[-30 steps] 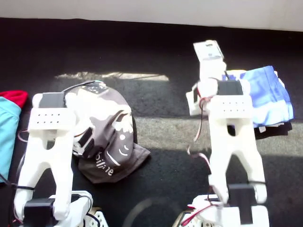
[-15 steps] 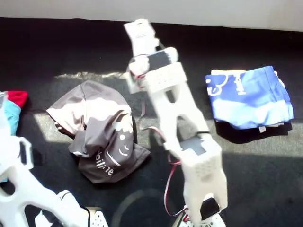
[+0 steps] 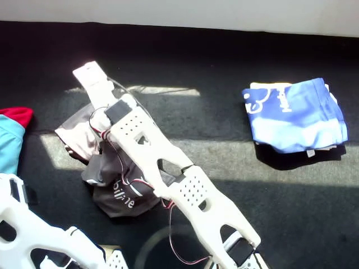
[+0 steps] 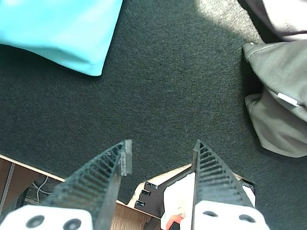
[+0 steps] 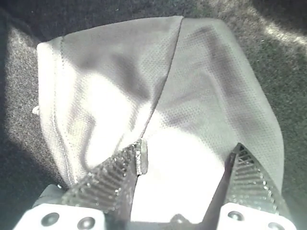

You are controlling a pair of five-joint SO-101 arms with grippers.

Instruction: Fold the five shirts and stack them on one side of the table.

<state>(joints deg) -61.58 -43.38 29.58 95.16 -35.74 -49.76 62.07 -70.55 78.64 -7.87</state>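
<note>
"Hands first: the left hand [image 4: 162, 146] is found nearest, raised by the near edge of the worktop [image 4: 158, 72] — is anything held in it?"

"Nothing is held. Its jaws are spread wide over bare dark cloth; the grey shirt [image 4: 278, 86] is seen off to one side of it and the teal shirt [image 4: 62, 28] farther out."

"And the right hand [image 5: 189, 148]?"

"It is stretched across to that grey shirt and hangs just above a smooth panel of it, jaws parted, nothing pinched between them. From the high view the shirt is seen crumpled in a heap left of centre, partly covered by the arm."

"What is noted beyond it?"

"At the left edge the teal shirt lies with a red shirt [image 3: 17, 115] behind it, neither judged folded. Well apart, on the far right, a blue shirt [image 3: 297, 115] is laid folded on a pale and a dark garment [image 3: 291, 159], taken to be two more folded shirts."

"Which step is judged to be in hand?"

"The fourth shirt, it would seem: three are counted as stacked, and the grey one is placed under the hand but not yet gripped."

"What is called for next?"

"A descent onto the fabric and a closing on a hem or corner rather than the middle of the panel — so that the heap can be drawn out flat. The left hand would be needed at the opposite edge before any fold can be made, and care is advised that only one layer is caught."
</note>
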